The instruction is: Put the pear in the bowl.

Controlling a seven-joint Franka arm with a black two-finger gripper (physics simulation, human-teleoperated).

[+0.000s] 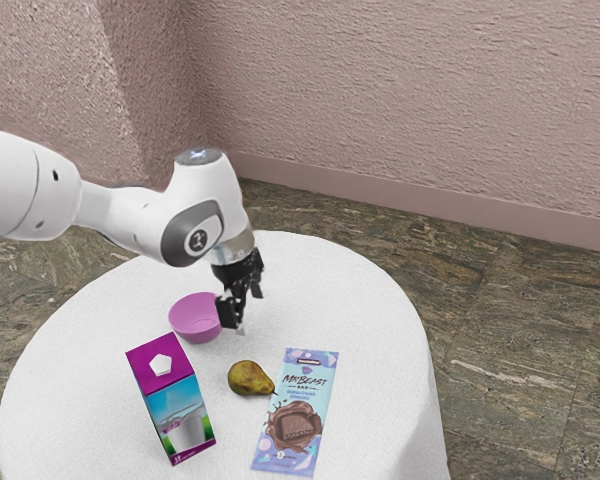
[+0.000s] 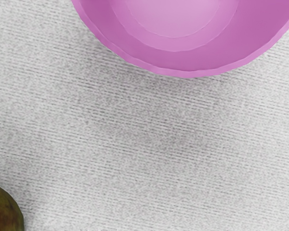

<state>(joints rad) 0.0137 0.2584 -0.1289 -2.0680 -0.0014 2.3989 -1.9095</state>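
Pear (image 1: pixel 250 379): lies on its side on the round, white-covered table (image 1: pixel 365 290), outside the bowl (image 1: pixel 198 318) and apart from it. Is mottled green and brown, with the narrow end toward the exterior view's right. Shows in the wrist view too, cut off at a corner.

Just beside that narrow end, on the exterior view's right: a MrBeast chocolate bar (image 1: pixel 298 410), pale blue and lilac. Lies flat, face up, with brown chocolate pictured on the wrapper.

Near the pear on its other side: a purple-topped carton (image 1: pixel 174 402). Stands upright, with a white cap (image 1: pixel 161 366) on top and a glass pictured on the front.

Farther off, behind the carton and the pear: the pink bowl. Sits upright on the table, open side up. Shows part of its rim and smooth inside in the wrist view, well apart from the pear.

Beside the bowl's rim, as seen in the exterior view: the black pincer (image 1: pixel 243 303). Hangs above the table, pointing down, with fingers spread apart and holds nothing between them.

Above that: the white arm (image 1: pixel 130 215). Reaches in from the exterior view's left and bends down at the wrist.

Beyond the table: brown, stone-patterned floor (image 1: pixel 510 345). Farthest away: rough, pinkish wall (image 1: pixel 410 100).
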